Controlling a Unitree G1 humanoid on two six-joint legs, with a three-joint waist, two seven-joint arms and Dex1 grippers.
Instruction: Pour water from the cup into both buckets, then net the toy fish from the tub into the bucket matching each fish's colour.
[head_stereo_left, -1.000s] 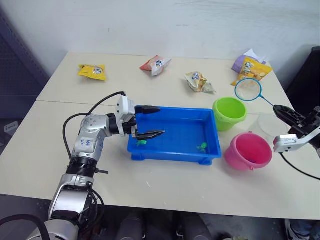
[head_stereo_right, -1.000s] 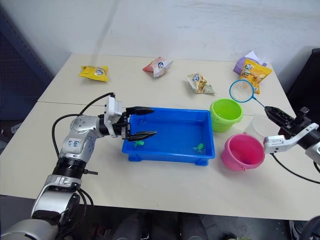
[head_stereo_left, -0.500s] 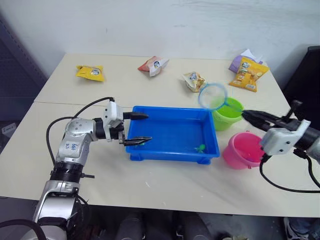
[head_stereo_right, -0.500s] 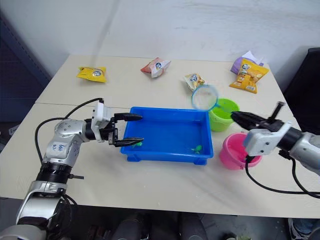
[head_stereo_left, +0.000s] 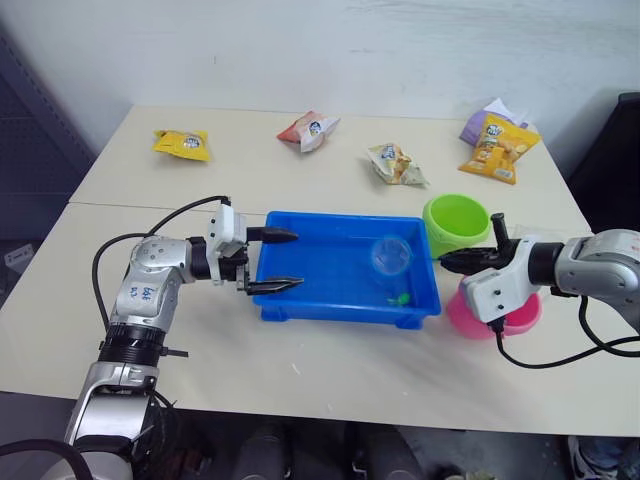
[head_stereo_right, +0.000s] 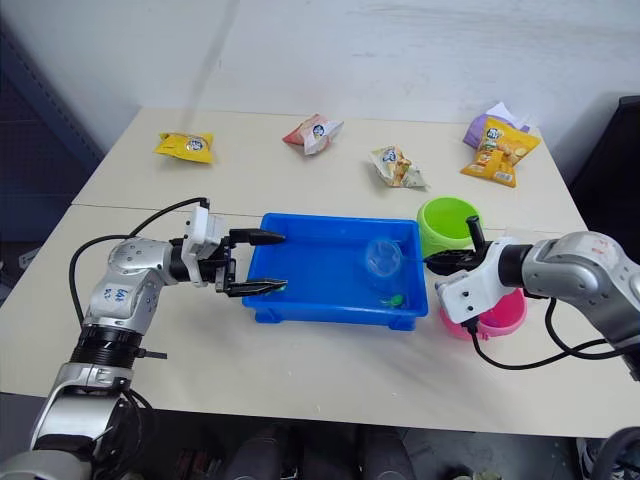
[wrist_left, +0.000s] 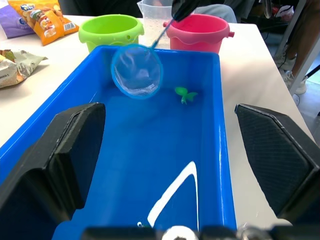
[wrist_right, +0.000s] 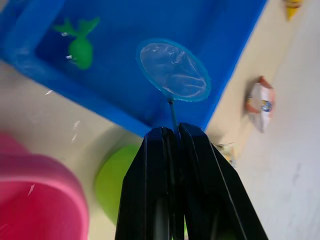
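Note:
The blue tub (head_stereo_left: 340, 316) lies mid-table holding water and a green toy fish (head_stereo_left: 400, 297). My right gripper (head_stereo_left: 447, 264) is shut on the thin handle of the net (head_stereo_left: 390, 256), whose hoop hangs inside the tub's right half, just beyond the fish (wrist_right: 77, 42). The lime green bucket (head_stereo_left: 457, 222) stands at the tub's far right corner. The pink bucket (head_stereo_left: 522, 316) is nearer, partly behind my right arm. My left gripper (head_stereo_left: 288, 260) is open, its fingers straddling the tub's left end. The clear cup (wrist_left: 152, 8) stands to the right of the buckets.
Several snack packets lie along the far side of the table: a yellow one (head_stereo_left: 184, 144), a red and white one (head_stereo_left: 308, 129), a pale one (head_stereo_left: 397, 163), and a yellow and purple pair (head_stereo_left: 495, 140).
My right arm has swung the net left and down, from above the green bucket into the tub near the green fish. The left gripper has stayed put since half a second ago.

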